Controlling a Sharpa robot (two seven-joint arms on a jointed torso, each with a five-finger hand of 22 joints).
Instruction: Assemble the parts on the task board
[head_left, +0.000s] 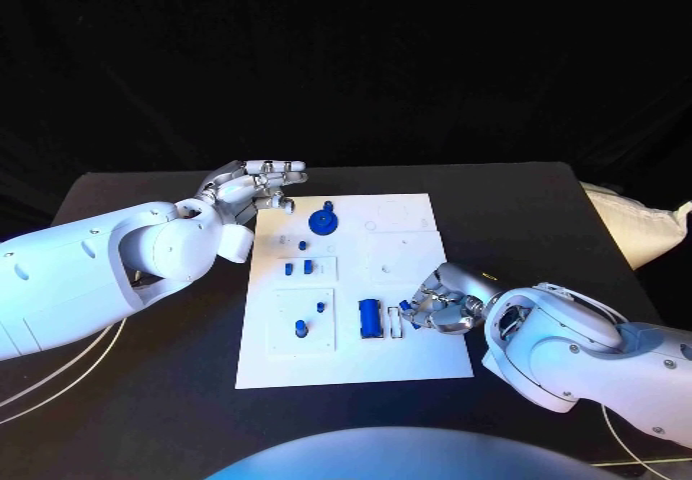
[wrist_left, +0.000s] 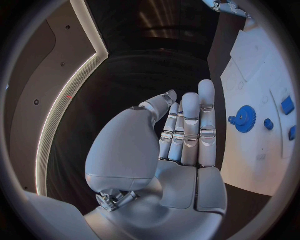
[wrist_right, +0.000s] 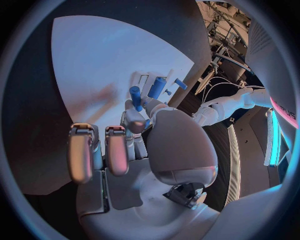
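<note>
Blue peg (wrist_right: 135, 95) on the task board (head_left: 418, 360), pinched by the right hand (head_left: 440, 308) at lower right; left hand (head_left: 257, 185) open, upper left.

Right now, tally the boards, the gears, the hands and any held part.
task board: 1
blue gear: 1
hands: 2, left hand and right hand
blue peg pinched in the right hand: 1
Total: 5

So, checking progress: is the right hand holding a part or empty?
Holding: the right hand pinches a small blue peg between its fingers.
</note>
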